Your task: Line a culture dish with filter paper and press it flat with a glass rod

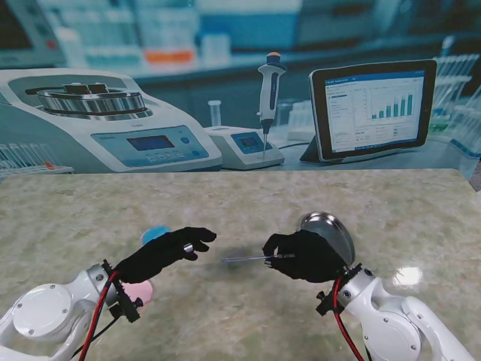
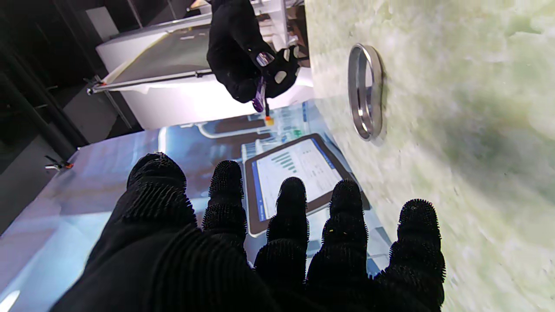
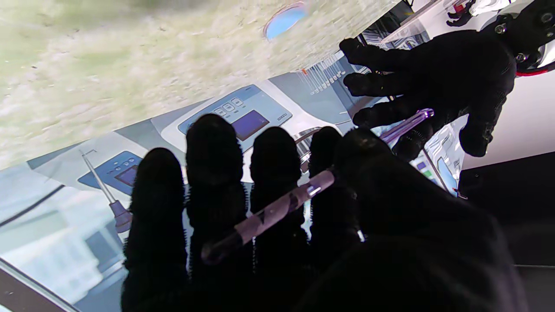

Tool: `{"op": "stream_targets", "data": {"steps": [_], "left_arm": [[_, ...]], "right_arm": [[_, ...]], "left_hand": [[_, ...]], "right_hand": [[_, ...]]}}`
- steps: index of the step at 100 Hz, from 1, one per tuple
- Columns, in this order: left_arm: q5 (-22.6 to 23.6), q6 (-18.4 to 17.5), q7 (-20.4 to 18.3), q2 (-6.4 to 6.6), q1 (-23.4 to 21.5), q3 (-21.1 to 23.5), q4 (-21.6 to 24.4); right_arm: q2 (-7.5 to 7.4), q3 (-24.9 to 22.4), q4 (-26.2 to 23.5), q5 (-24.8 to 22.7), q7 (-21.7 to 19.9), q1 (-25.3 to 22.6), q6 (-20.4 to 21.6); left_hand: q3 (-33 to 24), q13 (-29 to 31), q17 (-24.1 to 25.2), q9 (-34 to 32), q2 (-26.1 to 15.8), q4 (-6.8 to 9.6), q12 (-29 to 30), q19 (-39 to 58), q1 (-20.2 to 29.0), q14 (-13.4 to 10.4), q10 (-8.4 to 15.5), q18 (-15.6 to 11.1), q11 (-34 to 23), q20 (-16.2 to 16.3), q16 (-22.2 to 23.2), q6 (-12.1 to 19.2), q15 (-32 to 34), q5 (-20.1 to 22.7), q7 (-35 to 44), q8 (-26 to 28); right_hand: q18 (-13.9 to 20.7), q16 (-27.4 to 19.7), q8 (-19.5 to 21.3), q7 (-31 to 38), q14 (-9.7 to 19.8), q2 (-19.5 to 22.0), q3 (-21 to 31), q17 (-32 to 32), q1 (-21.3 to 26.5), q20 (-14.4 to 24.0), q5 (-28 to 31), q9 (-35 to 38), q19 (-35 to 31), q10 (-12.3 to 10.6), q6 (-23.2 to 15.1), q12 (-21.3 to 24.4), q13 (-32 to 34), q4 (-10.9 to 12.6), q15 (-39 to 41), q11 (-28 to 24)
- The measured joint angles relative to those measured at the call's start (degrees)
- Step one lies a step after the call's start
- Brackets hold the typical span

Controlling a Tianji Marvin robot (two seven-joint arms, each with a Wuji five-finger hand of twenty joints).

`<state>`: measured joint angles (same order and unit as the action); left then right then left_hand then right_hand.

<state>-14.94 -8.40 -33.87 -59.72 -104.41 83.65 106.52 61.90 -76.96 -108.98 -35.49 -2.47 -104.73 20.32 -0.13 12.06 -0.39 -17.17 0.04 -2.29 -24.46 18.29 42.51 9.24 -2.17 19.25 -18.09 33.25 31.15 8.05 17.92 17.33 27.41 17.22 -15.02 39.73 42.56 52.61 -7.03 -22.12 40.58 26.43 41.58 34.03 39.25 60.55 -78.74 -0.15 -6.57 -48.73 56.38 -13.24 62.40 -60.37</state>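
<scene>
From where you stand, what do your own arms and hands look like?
Both arms are glossy white with rounded joints. Each ends in a five-fingered hand in a black knitted glove: left hand, right hand. A red cable and a black one run along the left arm; a red cable runs along the right wrist.

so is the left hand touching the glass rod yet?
Apart. The stand view shows bare table between the left hand and the tip of the glass rod, which the right hand alone holds.

White rounded arms (image 1: 45, 312) carry red and black cables (image 1: 98, 316); both hands (image 1: 169, 252) wear black knitted gloves with bristly fingers (image 2: 292, 203).
</scene>
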Motion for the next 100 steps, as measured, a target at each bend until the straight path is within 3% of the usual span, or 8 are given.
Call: {"op": "stream_targets", "data": {"steps": [38,80,100], "left_arm": [[-3.5,1.4,-3.6,0.22,-0.1,-0.7,0.9],[-3.9,1.8,-6.3,0.83,0.4,-2.0,1.8],[-3.8,2.5,-7.8,1.17,1.0,-2.5,2.1]], "right_arm": [[-0.25,1.9,0.1,-0.1,-0.6,2.1,1.0],[-0.5,3.3,0.2,-0.6,-1.7,4.4,2.7],[-0.63,3.8,0.4,-0.5,-2.2,5.2,3.4]], "left_hand": [[0.0,2.1,-0.5,-3.7,0.0,0.0,-2.0,7.4,0.0,1.3,-1.3,0.7,-1.4,0.0,0.7,0.3,3.5,1.5,1.3,1.3],[0.0,4.0,-0.6,-6.4,0.0,0.0,-4.2,14.0,-0.1,2.9,-2.6,1.8,-3.2,0.1,3.6,0.3,7.8,3.7,3.4,3.6],[0.0,4.9,-1.3,-7.4,0.0,0.0,-5.1,19.9,-0.8,3.8,-3.2,2.4,-3.8,1.9,5.1,0.3,10.6,5.4,3.5,4.3]], "right_hand": [[0.0,0.0,0.7,0.0,0.0,0.0,0.0,0.0,0.0,0.0,0.0,0.0,0.0,0.0,0.0,-0.5,0.0,0.0,0.0,0.0],[0.0,0.7,1.4,0.0,0.0,0.0,0.0,0.0,0.0,0.0,0.0,0.0,0.0,0.0,0.0,-0.5,0.0,0.0,0.0,0.3],[0.0,0.7,1.9,0.0,0.0,0.0,0.0,0.0,0.0,0.2,0.0,0.0,0.0,0.0,0.0,-0.5,0.0,0.0,0.0,0.6]]}}
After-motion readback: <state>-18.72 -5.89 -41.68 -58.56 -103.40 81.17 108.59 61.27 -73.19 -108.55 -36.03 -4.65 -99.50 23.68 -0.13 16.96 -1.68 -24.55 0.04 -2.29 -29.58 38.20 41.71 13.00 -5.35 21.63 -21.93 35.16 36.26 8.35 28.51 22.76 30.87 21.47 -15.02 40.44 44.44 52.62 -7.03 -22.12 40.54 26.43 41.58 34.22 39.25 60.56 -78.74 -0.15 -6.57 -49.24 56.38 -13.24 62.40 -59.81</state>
